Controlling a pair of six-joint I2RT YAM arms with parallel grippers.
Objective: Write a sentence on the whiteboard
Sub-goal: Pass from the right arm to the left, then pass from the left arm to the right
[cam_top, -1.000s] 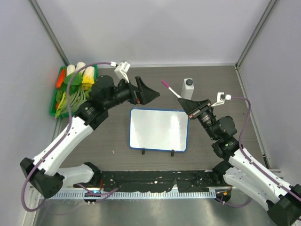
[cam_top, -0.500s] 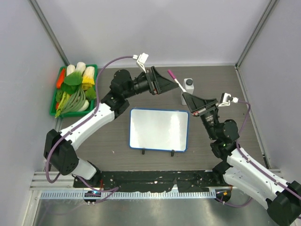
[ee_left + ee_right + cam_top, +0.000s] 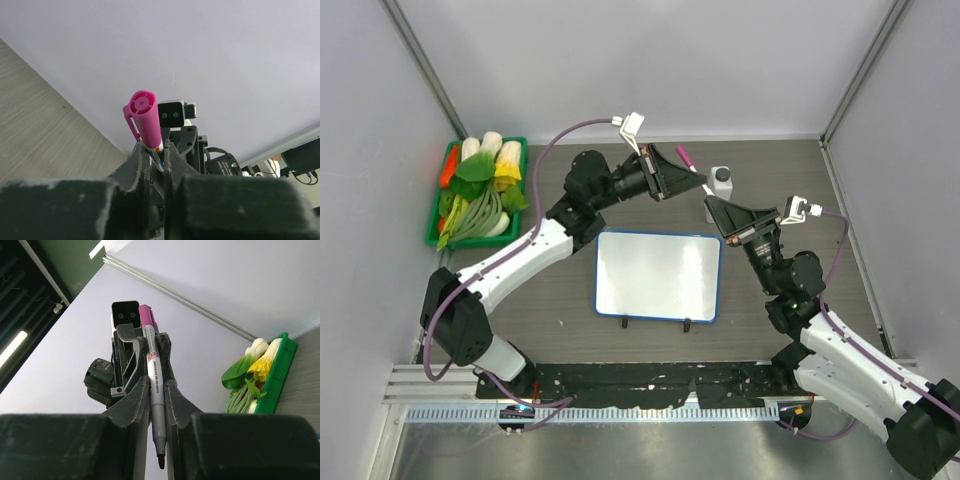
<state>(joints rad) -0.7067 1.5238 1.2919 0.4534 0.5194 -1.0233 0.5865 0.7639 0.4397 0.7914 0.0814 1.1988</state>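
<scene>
Whiteboard [image 3: 658, 275], small, flat, white with a thin blue rim, lies mid-way across the brown table [image 3: 550, 300]. Above its far right corner, the right gripper [image 3: 710, 207] clamps a pink-capped white marker [image 3: 154, 375] by the barrel. The left gripper [image 3: 154, 150] pinches it below the cap.

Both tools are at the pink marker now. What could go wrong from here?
1. The left tool grips the marker just below its pink cap, and the marker might drop if the right tool lets go before that grip is firm.
2. The white bottle stands close beside both tools; a sideways jerk could tip it.
</scene>
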